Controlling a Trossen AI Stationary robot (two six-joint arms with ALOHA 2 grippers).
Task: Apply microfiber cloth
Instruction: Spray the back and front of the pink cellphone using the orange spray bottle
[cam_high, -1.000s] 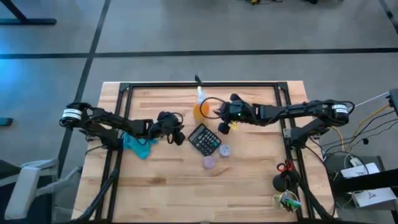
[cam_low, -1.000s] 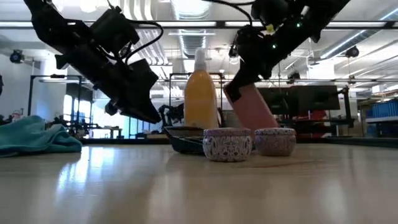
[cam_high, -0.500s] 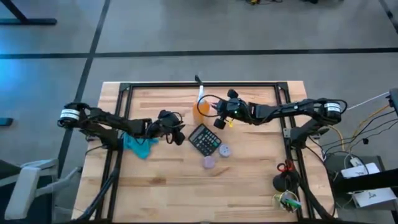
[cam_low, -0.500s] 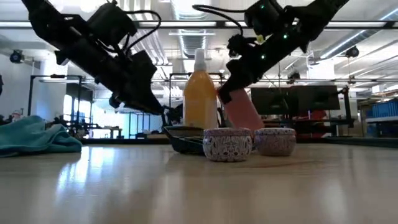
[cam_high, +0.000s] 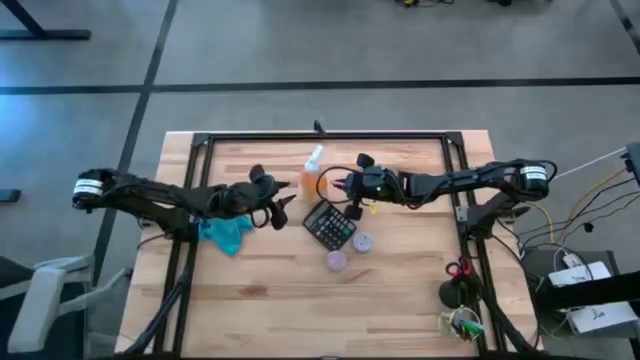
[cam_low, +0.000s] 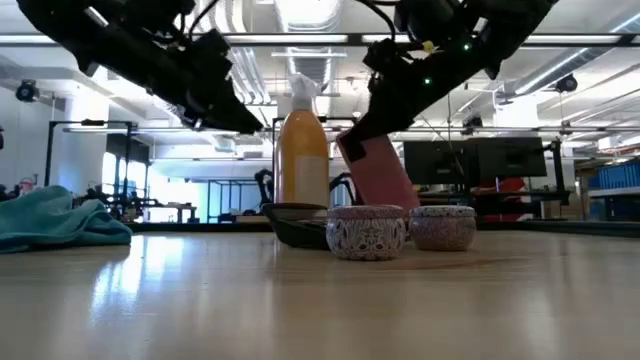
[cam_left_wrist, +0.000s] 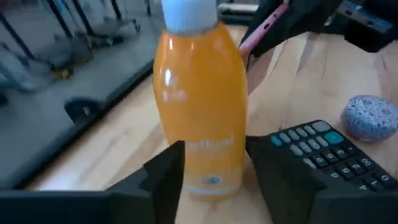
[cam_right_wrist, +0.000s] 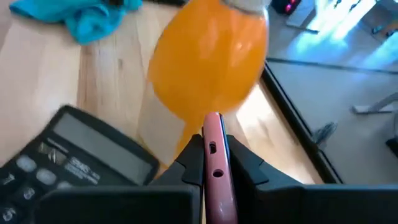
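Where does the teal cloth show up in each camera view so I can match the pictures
High view: the cloth lies at table left, under the left arm.
Low view: the cloth sits at the far left edge on the tabletop.
Left wrist view: not in it.
Right wrist view: the cloth is in the top left corner.
Shared landmark: the orange bottle, in all four views.

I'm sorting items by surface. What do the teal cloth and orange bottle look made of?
The crumpled teal-blue cloth looks like soft matte fabric, judging by its limp folds. The orange spray bottle appears to be glossy plastic, with bright highlights on its side.
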